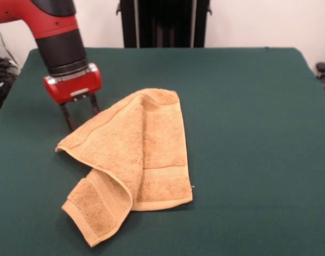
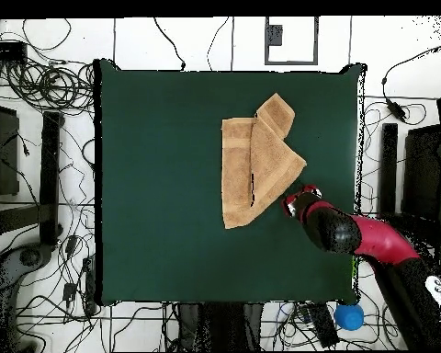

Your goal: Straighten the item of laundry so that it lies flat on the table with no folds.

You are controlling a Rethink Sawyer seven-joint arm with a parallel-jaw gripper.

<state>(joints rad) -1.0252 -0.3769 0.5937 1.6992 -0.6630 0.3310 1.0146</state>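
Observation:
The item of laundry [image 1: 141, 154] is an orange-tan towel lying folded on the dark green table [image 1: 247, 133]. One corner is doubled over toward the front left, and a long fold runs down its middle. In the overhead view the towel [image 2: 252, 161] sits right of the table [image 2: 160, 202] centre. My gripper [image 1: 83, 118] stands upright just behind the towel's left edge with its two dark fingers spread, open and holding nothing. One fingertip is partly hidden by the cloth. From above, the gripper [image 2: 291, 200] is at the towel's lower right corner.
A black stand [image 1: 165, 24] rises behind the table's far edge. Cables [image 2: 40, 87] cover the floor around the table. A blue ball [image 2: 349, 316] lies near the robot's base. The table reaches well beyond the towel on every side.

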